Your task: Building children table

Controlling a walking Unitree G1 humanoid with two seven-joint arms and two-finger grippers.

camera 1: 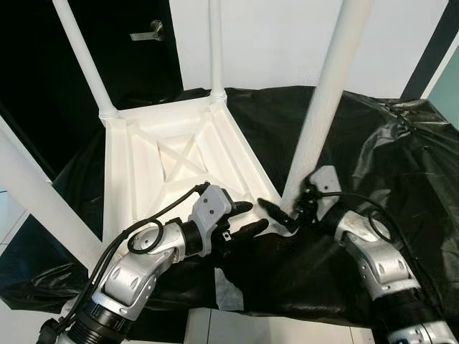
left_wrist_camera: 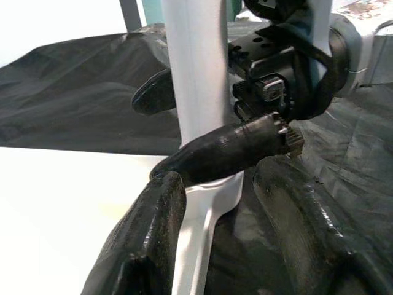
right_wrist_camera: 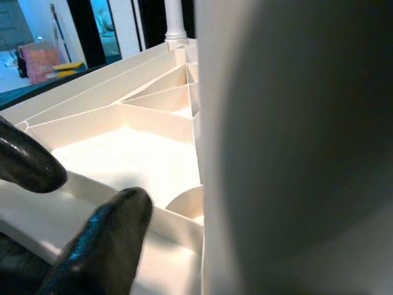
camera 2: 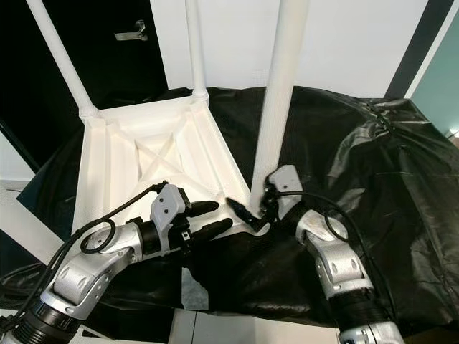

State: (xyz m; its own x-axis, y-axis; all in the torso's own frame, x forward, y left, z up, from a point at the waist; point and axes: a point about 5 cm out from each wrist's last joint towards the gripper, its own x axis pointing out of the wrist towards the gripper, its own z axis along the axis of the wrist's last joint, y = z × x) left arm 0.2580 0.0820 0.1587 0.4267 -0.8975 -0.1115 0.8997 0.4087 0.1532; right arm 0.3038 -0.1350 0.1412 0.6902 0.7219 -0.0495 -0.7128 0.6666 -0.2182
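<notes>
Evidently the upturned white tabletop (camera 1: 172, 154) was laid on black sheeting (camera 1: 401, 165) | nearest leg (camera 1: 326, 100) was gripped at its base by right gripper (camera 1: 287, 209), probably to seat it | left gripper (camera 1: 247, 218) was spread, ungrasping, beside that leg.

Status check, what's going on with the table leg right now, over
Right end effector shut on near table leg at its base. Left end effector open, beside that corner. Upturned white tabletop on black sheet, other legs up. Nothing in the way.
</notes>
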